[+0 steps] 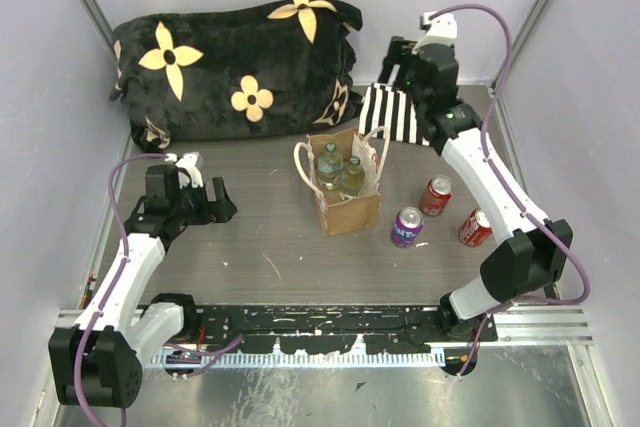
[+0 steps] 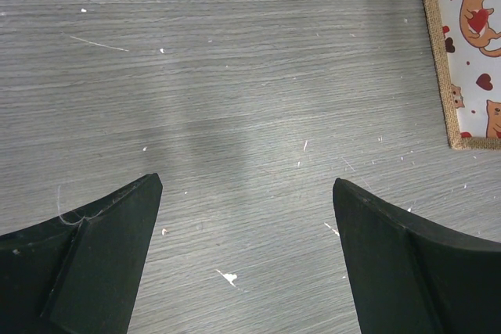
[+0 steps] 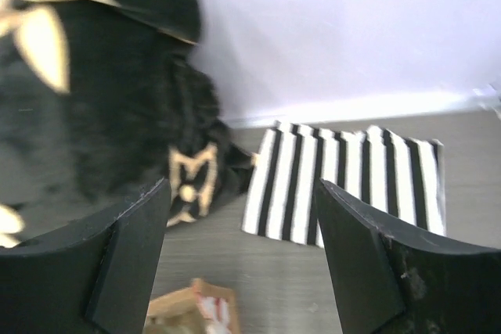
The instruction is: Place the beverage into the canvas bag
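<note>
Grey wood-grain table (image 1: 260, 267): at the left the left gripper (image 1: 218, 203) is held low over bare tabletop, fingers apart with nothing between them, and a black flower-patterned cushion (image 1: 230, 67) is seen behind it. At centre the canvas bag (image 1: 348, 212) is stood upright and open with two glass bottles (image 1: 352, 175) inside; just right of it a purple can (image 1: 406, 227) and a red can (image 1: 435, 195) are stood upright, a second red can (image 1: 475, 228) further right. At the rear right the right gripper (image 1: 400, 65) is held near the striped fabric (image 1: 392, 112), jaws spread and empty.
</note>
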Robot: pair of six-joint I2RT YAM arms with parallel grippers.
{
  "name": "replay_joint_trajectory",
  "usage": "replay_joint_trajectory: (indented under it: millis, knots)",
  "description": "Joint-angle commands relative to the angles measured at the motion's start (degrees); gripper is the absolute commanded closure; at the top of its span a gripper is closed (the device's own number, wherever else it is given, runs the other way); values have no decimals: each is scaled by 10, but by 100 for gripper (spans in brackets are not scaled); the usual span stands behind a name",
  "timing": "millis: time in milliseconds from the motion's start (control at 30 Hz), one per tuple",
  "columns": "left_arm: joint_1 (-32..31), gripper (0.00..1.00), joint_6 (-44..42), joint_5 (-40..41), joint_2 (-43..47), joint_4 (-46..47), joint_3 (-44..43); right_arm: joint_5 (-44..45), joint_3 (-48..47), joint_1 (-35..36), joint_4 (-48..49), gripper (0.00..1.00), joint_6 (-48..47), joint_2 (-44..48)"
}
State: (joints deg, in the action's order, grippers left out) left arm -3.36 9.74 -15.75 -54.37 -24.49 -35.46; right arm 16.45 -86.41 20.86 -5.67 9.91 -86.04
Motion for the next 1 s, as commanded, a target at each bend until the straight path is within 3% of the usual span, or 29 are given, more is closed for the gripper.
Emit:
replay_joint_trajectory:
  millis: [0,300,467,967]
  knots:
    - [3,2,5,-6,10,12,3,0,-48,-68,-166,20,48,-33]
    - [3,2,6,-10,4,14,1,-35,33,-160,-323,20,48,-26]
    - [3,2,7,-9,5,12,1,-77,89,-180,-337,19,47,-10]
    - [3,2,7,-12,7,10,3,-87,197,-181,-369,17,41,38]
